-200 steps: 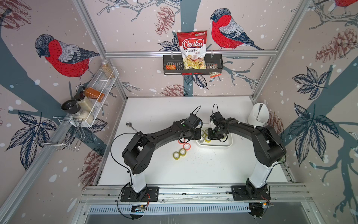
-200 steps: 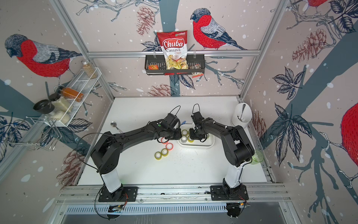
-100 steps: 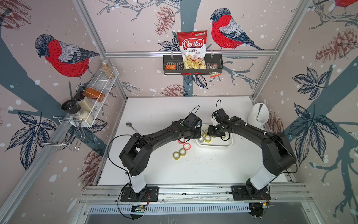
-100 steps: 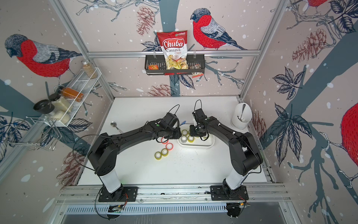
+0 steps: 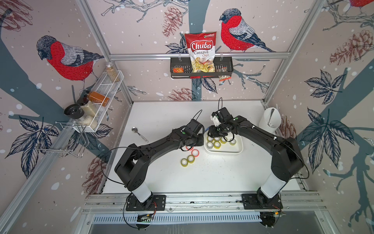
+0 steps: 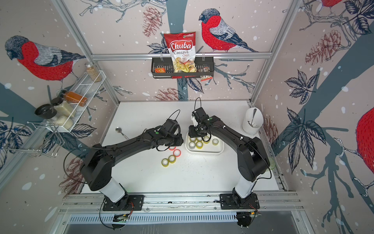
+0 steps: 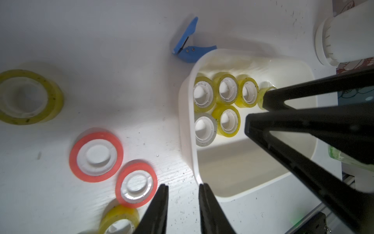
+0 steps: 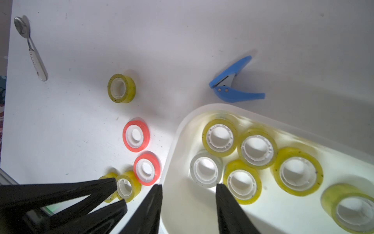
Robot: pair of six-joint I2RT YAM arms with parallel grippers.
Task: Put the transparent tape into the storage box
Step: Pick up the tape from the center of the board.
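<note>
The storage box [image 5: 224,153] [image 8: 172,145] is a shallow white tray right of centre. It holds several yellowish see-through tape rolls [image 8: 257,149] and one clear roll [image 8: 205,172] [image 7: 204,129]. My right gripper [image 8: 189,186] [image 5: 212,132] hangs open over the box's left end, with nothing between its fingers and the clear roll just past the tips. My left gripper [image 7: 183,186] [image 5: 197,141] stands slightly open over bare table beside the box's left rim [image 7: 186,121], holding nothing. Two yellowish rolls [image 5: 187,160] and one farther off [image 8: 121,88] lie on the table.
Two red tape rolls [image 8: 136,136] [image 8: 146,169] lie just left of the box. A blue clip [image 8: 232,89] lies behind it and a spoon [image 5: 139,134] at the far left. A tall white utensil cup [image 5: 270,119] stands at the right edge.
The right gripper's jaws have widened, and its arm has stretched out with the elbow swinging right. The left arm has drawn back a little to the left, away from the box.
</note>
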